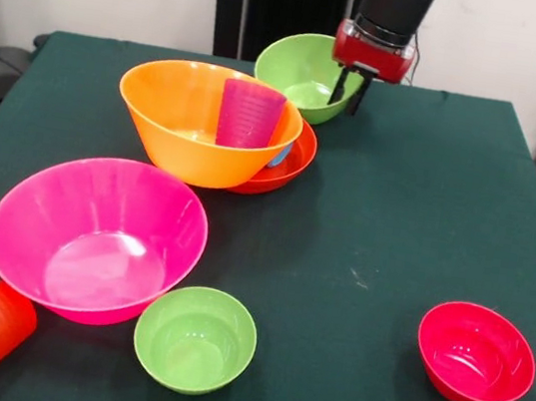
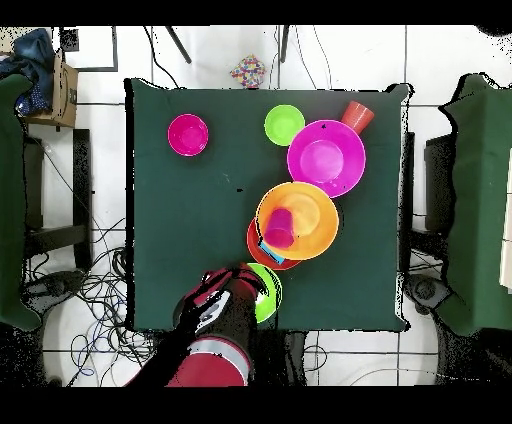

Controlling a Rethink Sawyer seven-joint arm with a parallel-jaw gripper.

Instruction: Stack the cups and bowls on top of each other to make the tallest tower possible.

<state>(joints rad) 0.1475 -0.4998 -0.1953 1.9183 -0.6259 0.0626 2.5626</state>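
The gripper (image 1: 351, 90), slightly parted and empty, straddles the medium green bowl (image 1: 303, 73)'s rim; a shallow pinch could let it slip.

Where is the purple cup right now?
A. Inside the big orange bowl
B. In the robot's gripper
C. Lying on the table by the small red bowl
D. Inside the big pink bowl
A: the purple cup leans mouth up inside the big orange bowl, which rests on the shallow red-orange bowl.
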